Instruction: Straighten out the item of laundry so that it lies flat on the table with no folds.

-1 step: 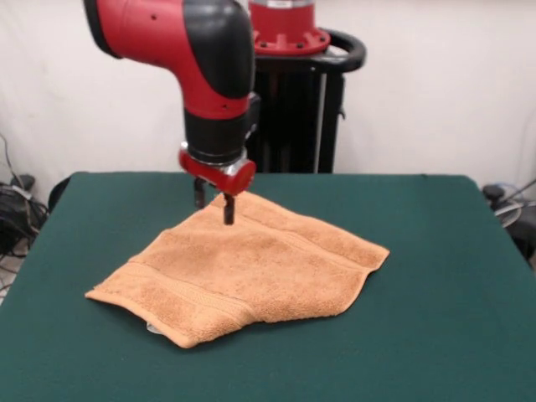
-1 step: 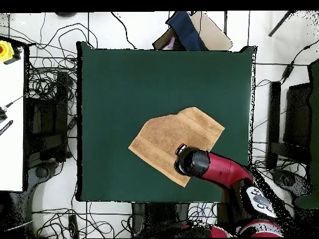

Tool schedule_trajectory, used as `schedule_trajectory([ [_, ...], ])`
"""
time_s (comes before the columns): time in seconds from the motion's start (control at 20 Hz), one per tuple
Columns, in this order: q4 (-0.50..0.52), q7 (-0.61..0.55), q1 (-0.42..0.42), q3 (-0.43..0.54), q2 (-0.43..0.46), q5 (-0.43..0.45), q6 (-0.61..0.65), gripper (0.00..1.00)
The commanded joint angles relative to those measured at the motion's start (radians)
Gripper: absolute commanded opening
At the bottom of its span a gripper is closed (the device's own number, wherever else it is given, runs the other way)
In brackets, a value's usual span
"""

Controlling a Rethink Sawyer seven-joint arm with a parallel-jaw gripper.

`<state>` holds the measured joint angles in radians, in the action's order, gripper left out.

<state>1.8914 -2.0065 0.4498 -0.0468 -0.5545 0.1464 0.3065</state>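
The item of laundry (image 1: 251,268) is an orange-tan terry towel lying near the middle of the dark green table (image 1: 435,251). It is mostly spread out, with band stripes showing. Its near edge looks doubled under, and a bit of white tag peeks out at the front left. My gripper (image 1: 213,203) points straight down at the towel's far corner and is open. Both fingers are in the air above the cloth. From overhead, the towel (image 2: 174,140) sits right of the centre of the table (image 2: 124,93), and the arm (image 2: 212,167) hides the gripper.
The black pedestal (image 1: 293,109) stands behind the table's far edge. Cables and boxes (image 2: 43,118) lie on the floor around the table. A white bench (image 2: 11,124) stands at the overhead view's left edge.
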Motion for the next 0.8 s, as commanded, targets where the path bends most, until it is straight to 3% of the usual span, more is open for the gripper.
schedule_trajectory([
  [0.05, 0.007, -0.11, -0.015, 0.09, 0.103, 0.017, -0.129, 1.0],
  [0.2, -0.032, -0.082, 0.023, 0.097, 0.195, 0.046, -0.203, 1.0],
  [0.45, -0.136, -0.094, 0.009, 0.051, 0.352, 0.082, -0.384, 1.0],
  [0.55, -0.142, -0.079, 0.036, 0.074, 0.367, 0.1, -0.388, 1.0],
  [0.6, -0.144, -0.066, 0.056, 0.093, 0.373, 0.115, -0.383, 0.0],
  [0.8, -0.125, -0.05, 0.077, 0.107, 0.348, 0.123, -0.329, 0.0],
])
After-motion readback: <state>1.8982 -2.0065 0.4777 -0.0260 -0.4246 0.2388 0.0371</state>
